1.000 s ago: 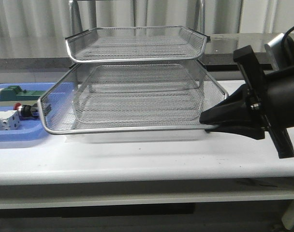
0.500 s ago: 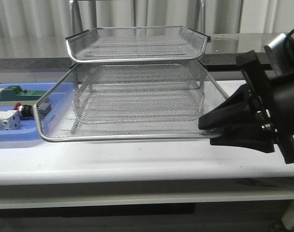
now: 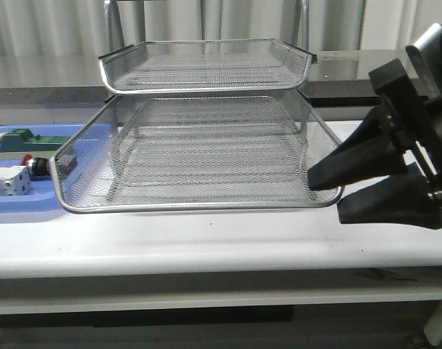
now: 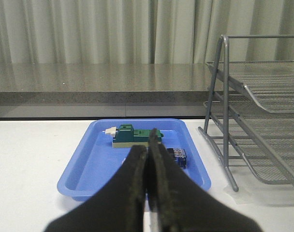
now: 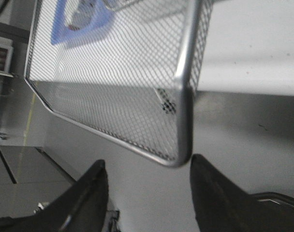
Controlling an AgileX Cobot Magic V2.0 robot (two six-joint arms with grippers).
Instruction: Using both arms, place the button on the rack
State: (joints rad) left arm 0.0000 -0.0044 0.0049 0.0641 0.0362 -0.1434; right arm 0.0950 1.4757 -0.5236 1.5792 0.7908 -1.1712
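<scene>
The silver wire rack (image 3: 206, 89) stands mid-table, its middle tray (image 3: 199, 207) slid out toward the front. The button (image 3: 32, 166), red cap and black body, lies in the blue tray (image 3: 25, 207) left of the rack. In the left wrist view its dark body (image 4: 177, 157) shows just beside the fingers. My left gripper (image 4: 148, 145) is shut and empty, above the near side of the blue tray (image 4: 89, 159). My right gripper (image 3: 326, 195) is open at the slid-out tray's front right corner. That corner (image 5: 181, 154) sits between the spread fingers (image 5: 149, 164), untouched.
A green-and-beige block (image 3: 21, 137) and a white switch block (image 3: 6, 183) share the blue tray; the green block also shows in the left wrist view (image 4: 135, 135). The rack's legs (image 4: 224, 106) stand right of the tray. A grey counter and curtains run behind.
The middle tray slid forward out of the rack with my right gripper on its corner. The right gripper then opened, let go of the rim and drew back slightly.
</scene>
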